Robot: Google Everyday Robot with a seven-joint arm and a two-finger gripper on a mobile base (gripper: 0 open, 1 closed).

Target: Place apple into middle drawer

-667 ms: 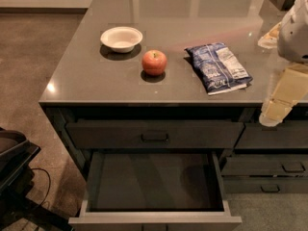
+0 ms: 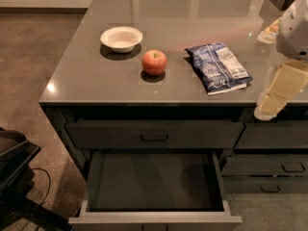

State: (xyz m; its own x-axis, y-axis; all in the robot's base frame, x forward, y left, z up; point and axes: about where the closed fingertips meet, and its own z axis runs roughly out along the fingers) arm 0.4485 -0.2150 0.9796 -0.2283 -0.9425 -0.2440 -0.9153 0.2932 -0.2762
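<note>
The red apple [image 2: 154, 61] stands on the grey countertop [image 2: 91, 83], near its front edge, between a white bowl and a blue bag. The middle drawer [image 2: 154, 182] is pulled out below the counter front, with a bare dark bottom and nothing in it. My gripper [image 2: 267, 109] hangs on the cream arm at the right edge of the view, over the counter's front edge. It is well to the right of the apple and above and to the right of the open drawer. It holds nothing that I can see.
A white bowl [image 2: 121, 38] sits behind and left of the apple. A blue snack bag [image 2: 219, 67] lies to its right. The top drawer front with a black loop handle [image 2: 154, 137] is closed above the open drawer. Narrower handled drawers [image 2: 281, 166] are at the right. Dark equipment [image 2: 12, 153] stands on the floor at the left.
</note>
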